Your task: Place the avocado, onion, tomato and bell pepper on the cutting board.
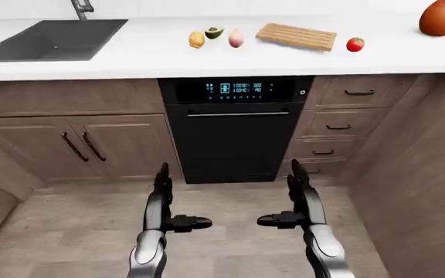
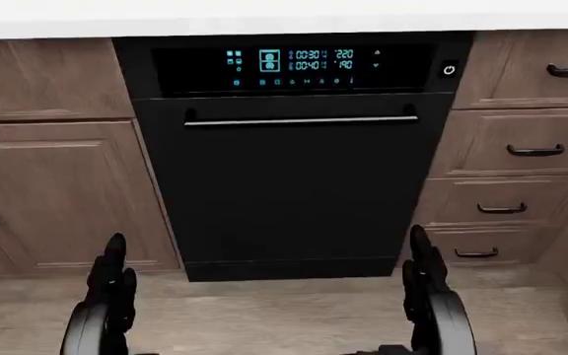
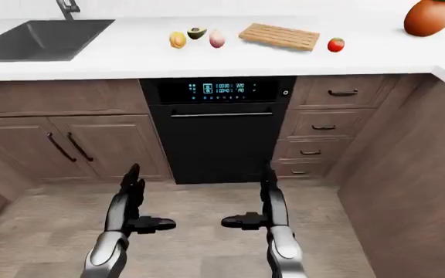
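White surface (image 1: 130, 58) up top: bell pepper (image 1: 197, 39), avocado (image 1: 214, 32), onion (image 1: 236, 38) sit left of the cutting board (image 1: 296, 36), tomato (image 1: 355, 44) right of it. Left hand (image 1: 163, 200) and right hand (image 1: 298, 197) hang released, holding nothing, above the floor (image 1: 68, 231).

Both eye views looked down from high and well away, facing a white countertop (image 1: 130, 58) above a black built-in dishwasher with blue display (image 1: 234, 130). They shared nearly everything: dark sink basin (image 1: 52, 39) at top left, slatted wooden cutting board (image 1: 296, 36) at top centre, wood-tone floor (image 1: 230, 202) below; the right-eye framing sat shifted slightly. The head view faced the same dishwasher, much tighter and lower, cropping the countertop to a strip along its top edge.
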